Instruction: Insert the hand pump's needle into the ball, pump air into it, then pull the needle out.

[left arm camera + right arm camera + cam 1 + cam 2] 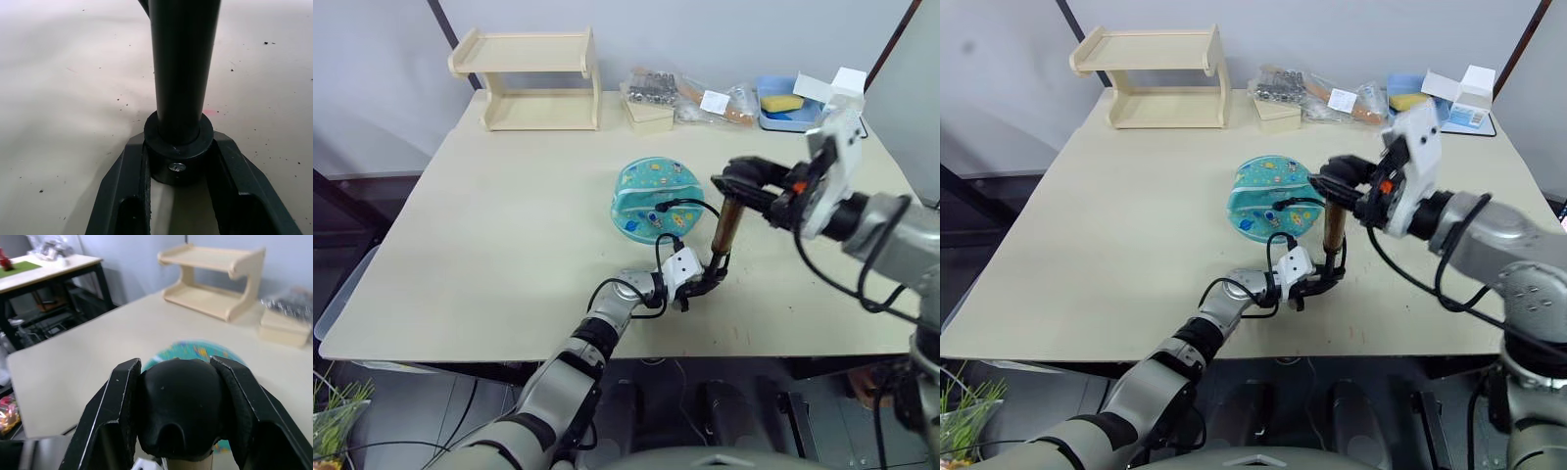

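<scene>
The short gold-metallic hand pump (725, 226) with black end caps stands upright on the beige table (489, 255), just beside the teal rubber ball (651, 198) with cartoon prints; the left hand (705, 284) is clenched on the pump's black base, the right hand (732, 179) grasps its black top handle; a thin black hose (677, 208) curves toward the ball, the needle apparently too small to make out.

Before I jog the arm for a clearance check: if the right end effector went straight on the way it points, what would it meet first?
Probably the ball, just beyond the pump handle held by the right end effector; depth is unclear, so it could pass just over it.
</scene>
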`<act>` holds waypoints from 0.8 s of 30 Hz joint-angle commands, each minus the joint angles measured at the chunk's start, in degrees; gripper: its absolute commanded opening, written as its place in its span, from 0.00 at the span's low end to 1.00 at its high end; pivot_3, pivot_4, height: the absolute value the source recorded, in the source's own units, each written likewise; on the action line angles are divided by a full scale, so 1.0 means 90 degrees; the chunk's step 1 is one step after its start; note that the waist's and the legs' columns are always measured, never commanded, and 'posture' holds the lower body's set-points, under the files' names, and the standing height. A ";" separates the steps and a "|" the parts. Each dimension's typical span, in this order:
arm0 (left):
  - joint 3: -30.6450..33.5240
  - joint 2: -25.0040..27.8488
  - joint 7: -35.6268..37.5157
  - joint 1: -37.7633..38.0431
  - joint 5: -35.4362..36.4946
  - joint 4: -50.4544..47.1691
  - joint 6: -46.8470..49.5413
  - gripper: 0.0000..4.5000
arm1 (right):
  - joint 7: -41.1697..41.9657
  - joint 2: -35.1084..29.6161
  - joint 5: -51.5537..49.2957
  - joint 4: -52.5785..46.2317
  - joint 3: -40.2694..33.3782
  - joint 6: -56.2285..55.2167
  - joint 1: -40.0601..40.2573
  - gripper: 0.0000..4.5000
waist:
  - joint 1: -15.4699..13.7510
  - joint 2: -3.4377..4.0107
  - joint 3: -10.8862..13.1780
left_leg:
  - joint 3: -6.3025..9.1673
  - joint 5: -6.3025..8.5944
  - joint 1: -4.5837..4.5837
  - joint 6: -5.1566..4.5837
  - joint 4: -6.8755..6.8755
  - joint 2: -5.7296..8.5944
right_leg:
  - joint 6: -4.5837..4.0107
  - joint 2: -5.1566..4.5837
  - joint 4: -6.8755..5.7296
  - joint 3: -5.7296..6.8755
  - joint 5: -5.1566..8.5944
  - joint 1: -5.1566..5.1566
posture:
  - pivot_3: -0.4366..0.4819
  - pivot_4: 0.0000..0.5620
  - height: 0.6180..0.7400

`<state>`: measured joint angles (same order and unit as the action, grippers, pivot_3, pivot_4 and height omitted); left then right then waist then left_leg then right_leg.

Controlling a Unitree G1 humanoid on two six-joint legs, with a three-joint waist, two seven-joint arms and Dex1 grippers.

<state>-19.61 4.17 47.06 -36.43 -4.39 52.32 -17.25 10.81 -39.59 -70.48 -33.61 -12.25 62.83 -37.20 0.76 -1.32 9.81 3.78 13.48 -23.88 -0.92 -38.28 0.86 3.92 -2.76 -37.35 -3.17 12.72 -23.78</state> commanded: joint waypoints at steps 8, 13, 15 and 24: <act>-0.0110 0.0166 0.0143 0.0195 -0.0292 0.0538 0.0326 0.23 | -0.0388 -0.1026 -0.1445 0.0506 -0.0480 -0.0260 -0.1106 0.39 | 0.0010 0.0006 0.0004 | -0.0004 0.0004 -0.0002 -0.0007 0.0002 -0.0001 | 0.0002 -0.0001 0.0016 -0.0009 -0.0001 0.0001 | 0.48 0.27 1.00; -0.0046 0.0159 0.0164 0.0258 -0.0216 0.0443 0.0337 0.23 | -0.0232 -0.0840 -0.1126 0.0460 -0.0007 -0.0316 -0.0742 0.39 | 0.0005 0.0009 0.0006 | -0.0002 0.0010 -0.0007 -0.0016 0.0003 -0.0002 | 0.0003 -0.0001 0.0027 -0.0013 -0.0001 -0.0001 | 0.48 0.27 1.00; -0.0035 0.0158 0.0192 0.0298 -0.0204 0.0385 0.0327 0.23 | -0.0112 -0.0624 -0.0754 0.0455 0.0259 -0.0392 -0.0393 0.39 | 0.0013 0.0007 0.0002 | -0.0001 0.0018 -0.0005 -0.0029 0.0003 -0.0003 | 0.0003 -0.0001 0.0033 -0.0015 -0.0001 0.0002 | 0.48 0.27 1.00; 0.0088 0.0283 0.0191 0.0377 -0.0174 0.0175 0.0357 0.23 | 0.0923 0.0172 0.1541 0.1078 0.1742 -0.1302 0.1185 0.39 | 0.0101 -0.0029 -0.0080 | -0.0008 0.0028 0.0020 -0.0042 0.0008 -0.0010 | 0.0006 0.0011 0.0043 -0.0022 0.0000 0.0022 | 0.48 0.27 1.00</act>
<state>-18.51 5.10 48.57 -35.46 -4.37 51.69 -16.56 17.17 -38.05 -61.64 -26.82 -2.20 50.53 -29.87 1.67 -1.58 9.09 3.72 13.73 -23.68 -1.29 -38.21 0.77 3.97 -2.66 -36.97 -3.37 12.72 -23.57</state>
